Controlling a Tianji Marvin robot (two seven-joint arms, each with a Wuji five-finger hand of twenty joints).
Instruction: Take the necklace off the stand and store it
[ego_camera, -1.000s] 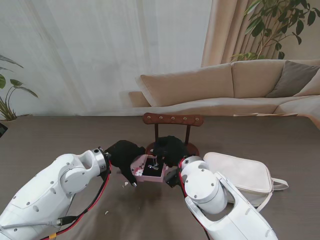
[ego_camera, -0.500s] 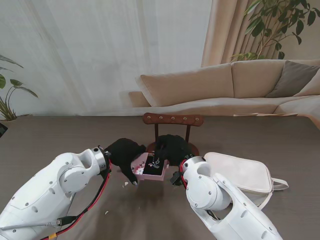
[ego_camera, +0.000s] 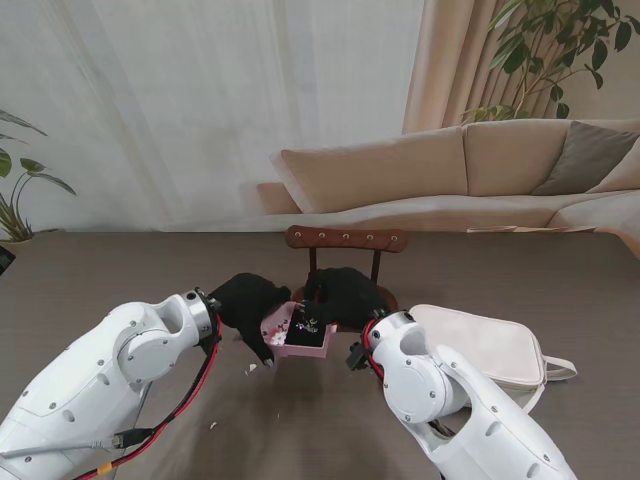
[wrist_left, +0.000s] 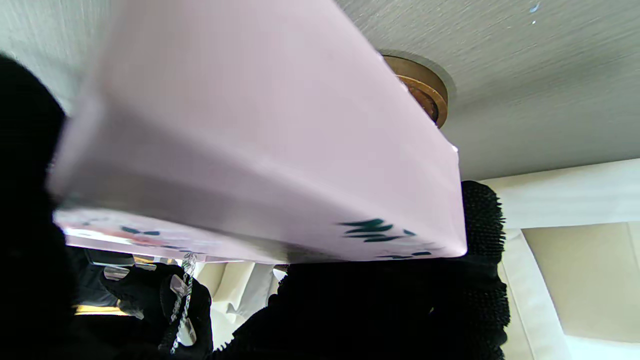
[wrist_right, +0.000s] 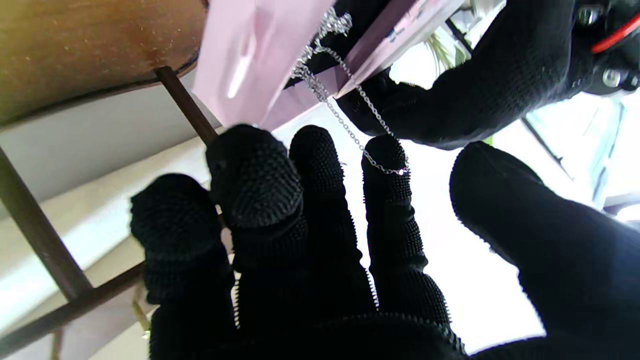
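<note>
The dark, grainy table (ego_camera: 120, 270) carries a soft cream bag (ego_camera: 480, 350) off to the right hand's side, and just beyond both sets of fingers the wooden stand (ego_camera: 345, 238), a brown bar on two thin posts over a round base, its pegs bare as far as I can see.

The left hand (ego_camera: 248, 300), in a black knit glove, has its fingers clamped on the smooth pink box (ego_camera: 298, 335), holding it lifted and tilted toward the other hand, I think so the chain can drop in.

The right hand (ego_camera: 345, 292) hovers at the box's open side with its nubbly fingers (wrist_right: 385, 165) loosely apart. The fine silver necklace (wrist_right: 345, 120) is looped over one fingertip, so the hand carries it without pinching. The rest of the chain trails into the box, where a small heap already lies.
</note>
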